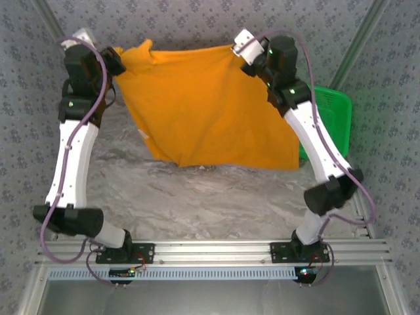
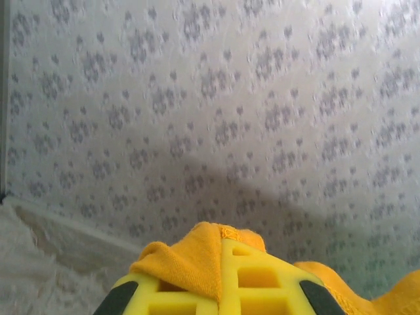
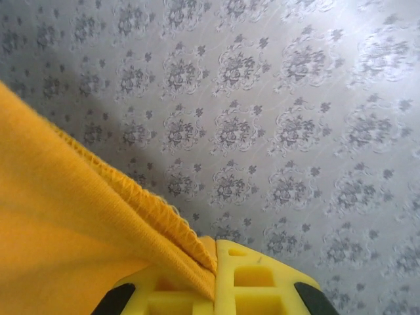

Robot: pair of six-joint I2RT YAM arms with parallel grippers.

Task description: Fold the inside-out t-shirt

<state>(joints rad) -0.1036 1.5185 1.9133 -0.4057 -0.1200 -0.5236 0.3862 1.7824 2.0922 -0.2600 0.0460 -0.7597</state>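
We've got left gripper and right gripper both clamped on the t-shirt at its top edge, cloth stretched between them, lower edge hanging over the table; green basket sits at right, beside the right arm

You look at walls papered in grey with a floral pattern, brightest at the upper right. Below lies a pale, marbled tabletop, with an aluminium rail along its near edge.
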